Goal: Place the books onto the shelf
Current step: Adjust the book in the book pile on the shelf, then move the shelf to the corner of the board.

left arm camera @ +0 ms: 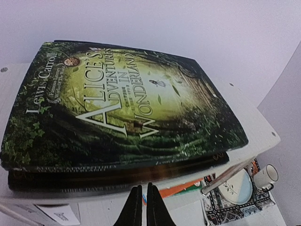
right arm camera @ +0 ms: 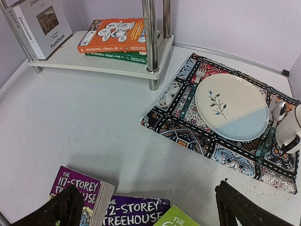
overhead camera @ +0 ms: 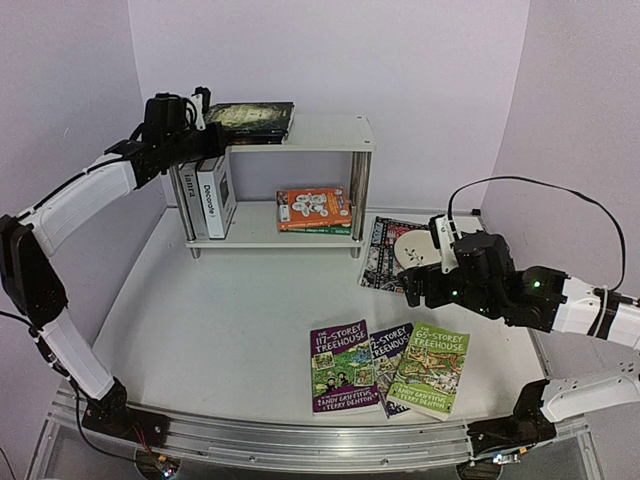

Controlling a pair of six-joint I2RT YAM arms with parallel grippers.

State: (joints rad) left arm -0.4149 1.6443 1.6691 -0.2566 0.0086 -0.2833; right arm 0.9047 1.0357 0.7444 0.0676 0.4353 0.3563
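The white shelf [overhead camera: 320,132] stands at the back of the table. Two dark books [overhead camera: 250,118] lie stacked on its top board, an "Alice's Adventures in Wonderland" [left arm camera: 127,99] uppermost. My left gripper [left arm camera: 143,190] sits just in front of that stack's near edge, its fingers almost touching and holding nothing. Two white hardbacks [overhead camera: 210,195] stand on the lower board, where an orange book [right arm camera: 115,34] lies on a green one [right arm camera: 117,56]. Three Treehouse paperbacks lie on the table: purple [right arm camera: 75,188], dark purple [right arm camera: 136,212], green [overhead camera: 430,370]. My right gripper [right arm camera: 146,190] hangs open above them.
A patterned mat [right arm camera: 188,132] lies right of the shelf, carrying a plate [right arm camera: 230,106], a fork [right arm camera: 190,92], a spoon [right arm camera: 275,113] and a cup [right arm camera: 291,127]. Chrome posts [right arm camera: 150,37] hold up the shelf boards. Walls close in the back and both sides.
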